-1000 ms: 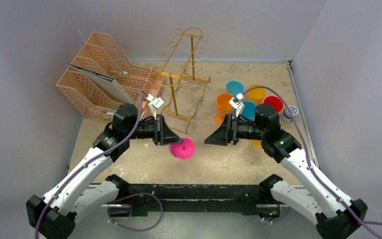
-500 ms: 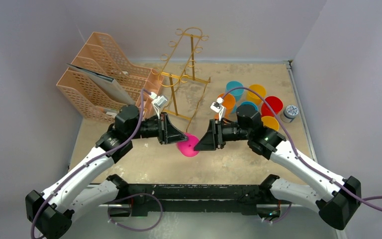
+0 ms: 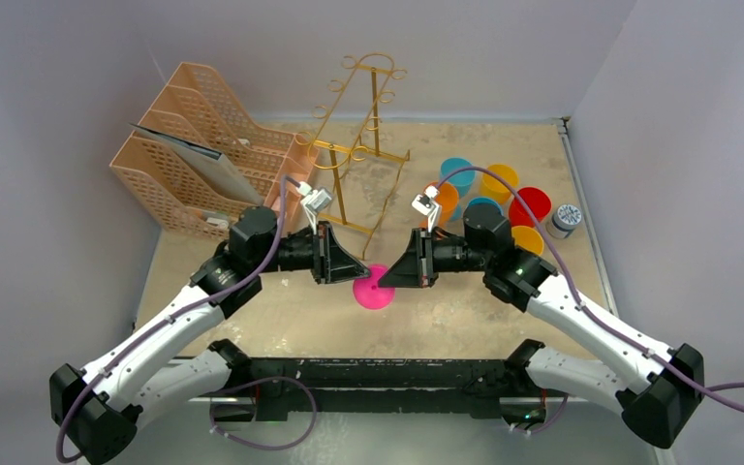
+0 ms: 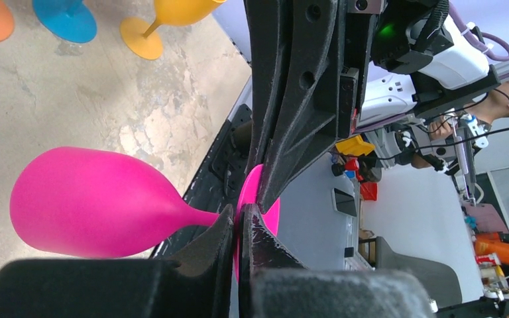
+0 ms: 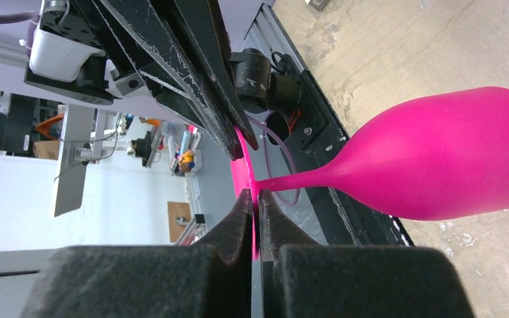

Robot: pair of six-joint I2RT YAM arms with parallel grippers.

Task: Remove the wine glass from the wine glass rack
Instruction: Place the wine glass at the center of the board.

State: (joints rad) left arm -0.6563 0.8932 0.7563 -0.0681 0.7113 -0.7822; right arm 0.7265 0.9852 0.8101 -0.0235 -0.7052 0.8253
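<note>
Two grippers meet on one pink wine glass [image 3: 372, 290], which hangs above the tabletop [image 3: 281, 315] near the middle of its near edge, well apart from the rack [image 3: 375, 116]. The gold wire rack stands toward the far edge and no glass shows on its hooks. The removal itself therefore appears complete. What is left, by judgement, is for one arm to let go and for the glass to be set down, if the task asks for that much.

The left gripper [image 4: 238, 222] is clamped on the rim of the foot [image 4: 270, 211]. The right gripper [image 5: 255, 202] is clamped on the same foot from the opposite side, just beside the stem [image 5: 298, 180]. Neither pair of jaws shows a gap beyond the thin disc between them.

The glass is opaque, a glossy magenta, with a rounded bowl [image 4: 93, 202] tapering into the slim stem. It is held inverted, foot uppermost and bowl toward the tabletop. The bowl does not touch the surface.
</note>
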